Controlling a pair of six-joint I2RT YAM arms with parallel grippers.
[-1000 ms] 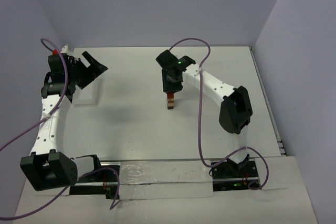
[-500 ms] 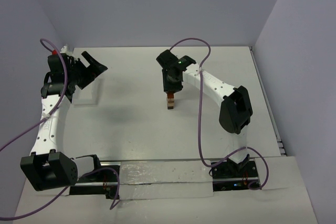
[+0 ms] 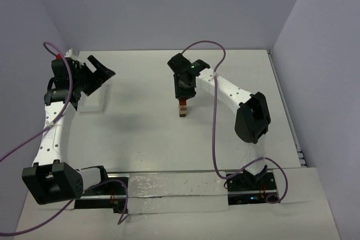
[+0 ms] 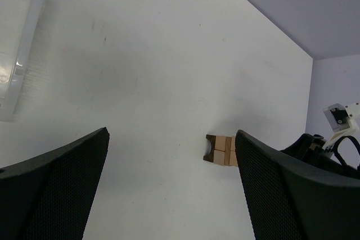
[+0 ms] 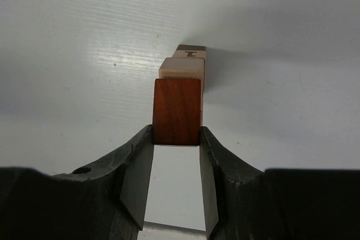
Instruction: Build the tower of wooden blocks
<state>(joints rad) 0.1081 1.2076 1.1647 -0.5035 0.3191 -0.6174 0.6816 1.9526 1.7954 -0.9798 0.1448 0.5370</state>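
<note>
Now the right gripper [image 5: 176, 139] pinches a reddish-brown block [image 5: 176, 111] at the top of the wood block tower [image 3: 183, 110], mid-way across the table [image 3: 140, 139]. Far left, the left gripper [image 3: 102, 66] gapes wide, holding nothing.

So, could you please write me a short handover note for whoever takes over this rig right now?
Right gripper: shut on a reddish-brown block, at the top of the wood block tower mid-table.
Left gripper: open and empty, off to the left near the clear plastic box, apart from the tower.
Done: several tan and brown layers are stacked and stand upright.
Left: seat and release this block. I cannot tell whether it already rests on the stack.
</note>
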